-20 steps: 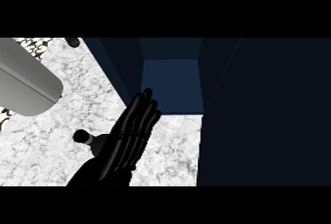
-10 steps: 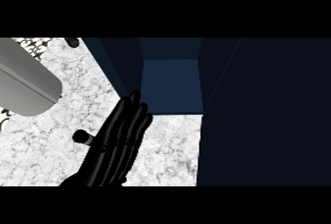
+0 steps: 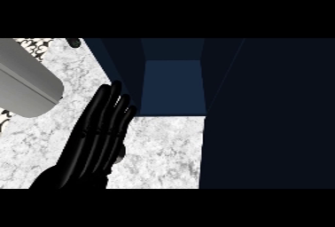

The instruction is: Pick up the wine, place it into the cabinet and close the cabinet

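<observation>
My left hand rises from the lower edge at left of centre, black, open, its straight fingers pointing up. The fingertips lie at the lower edge of the cabinet's dark left door, which stands open. Behind it the cabinet's blue inside shows, and I see no wine in it; the wine bottle is on the counter, mostly hidden by my hand. A wide dark panel fills the right side. A grey cylinder is at the upper left; a small black thing shows on the counter at the top.
The white marble counter shows between my left hand and the dark panel, and again at the left under the grey cylinder.
My left hand has slid left and slightly up along the cabinet's left door, and the wine bottle, whose neck stuck out to the left before, is now mostly hidden. The grey cylinder has not moved.
</observation>
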Tool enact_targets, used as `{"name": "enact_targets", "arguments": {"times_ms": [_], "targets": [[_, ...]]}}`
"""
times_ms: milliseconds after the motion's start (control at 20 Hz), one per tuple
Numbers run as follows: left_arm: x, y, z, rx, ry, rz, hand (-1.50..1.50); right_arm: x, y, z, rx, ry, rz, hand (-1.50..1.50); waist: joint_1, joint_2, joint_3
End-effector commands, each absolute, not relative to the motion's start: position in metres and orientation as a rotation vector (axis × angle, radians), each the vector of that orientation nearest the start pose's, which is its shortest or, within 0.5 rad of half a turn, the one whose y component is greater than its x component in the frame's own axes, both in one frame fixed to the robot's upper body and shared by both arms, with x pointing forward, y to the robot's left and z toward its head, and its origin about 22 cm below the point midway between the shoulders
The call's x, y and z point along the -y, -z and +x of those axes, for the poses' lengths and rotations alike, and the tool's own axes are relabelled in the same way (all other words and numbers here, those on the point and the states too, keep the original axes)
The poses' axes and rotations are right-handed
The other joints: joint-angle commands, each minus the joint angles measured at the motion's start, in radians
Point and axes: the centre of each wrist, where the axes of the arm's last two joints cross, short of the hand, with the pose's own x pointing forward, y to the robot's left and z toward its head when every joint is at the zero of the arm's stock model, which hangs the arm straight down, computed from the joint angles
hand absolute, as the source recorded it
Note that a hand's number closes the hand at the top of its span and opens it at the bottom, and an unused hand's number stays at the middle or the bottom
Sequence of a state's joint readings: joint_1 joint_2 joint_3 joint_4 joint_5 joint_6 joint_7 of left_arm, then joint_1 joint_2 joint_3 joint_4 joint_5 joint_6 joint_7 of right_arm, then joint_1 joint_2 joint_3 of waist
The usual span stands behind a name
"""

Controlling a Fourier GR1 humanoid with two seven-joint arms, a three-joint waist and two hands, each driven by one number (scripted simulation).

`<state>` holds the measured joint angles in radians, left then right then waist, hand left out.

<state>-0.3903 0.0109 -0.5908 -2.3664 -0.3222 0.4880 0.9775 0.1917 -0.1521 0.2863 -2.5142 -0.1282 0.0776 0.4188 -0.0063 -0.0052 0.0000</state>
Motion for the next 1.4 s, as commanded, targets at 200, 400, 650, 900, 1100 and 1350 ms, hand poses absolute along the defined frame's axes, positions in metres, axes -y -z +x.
{"name": "enact_targets", "arguments": {"times_ms": [200, 400, 650, 900, 1100, 1350], "targets": [[-0.141, -0.242, 0.142, 1.772, 0.069, -0.183, -1.5, 0.212, -0.198, 0.09, 1.94, -0.296, 0.354, -1.5, 0.001, 0.0, 0.001], [-0.16, -0.231, 0.148, 1.791, 0.06, -0.113, -1.5, 0.213, -0.198, 0.087, 1.94, -0.287, 0.341, -1.5, -0.002, 0.002, 0.0], [-0.165, -0.24, 0.158, 1.767, 0.034, -0.082, -1.5, 0.209, -0.211, 0.071, 1.928, -0.296, 0.369, -1.5, -0.006, -0.001, -0.001], [-0.198, -0.223, 0.152, 1.767, 0.022, -0.037, -1.5, 0.21, -0.208, 0.076, 1.931, -0.292, 0.383, -1.5, -0.003, 0.002, -0.003], [-0.208, -0.211, 0.166, 1.739, 0.007, -0.019, -1.5, 0.212, -0.207, 0.086, 1.934, -0.313, 0.368, -1.5, 0.0, 0.004, -0.001], [-0.232, -0.192, 0.177, 1.708, -0.012, -0.022, -1.5, 0.213, -0.205, 0.089, 1.942, -0.289, 0.358, -1.5, -0.001, 0.005, -0.002]]}}
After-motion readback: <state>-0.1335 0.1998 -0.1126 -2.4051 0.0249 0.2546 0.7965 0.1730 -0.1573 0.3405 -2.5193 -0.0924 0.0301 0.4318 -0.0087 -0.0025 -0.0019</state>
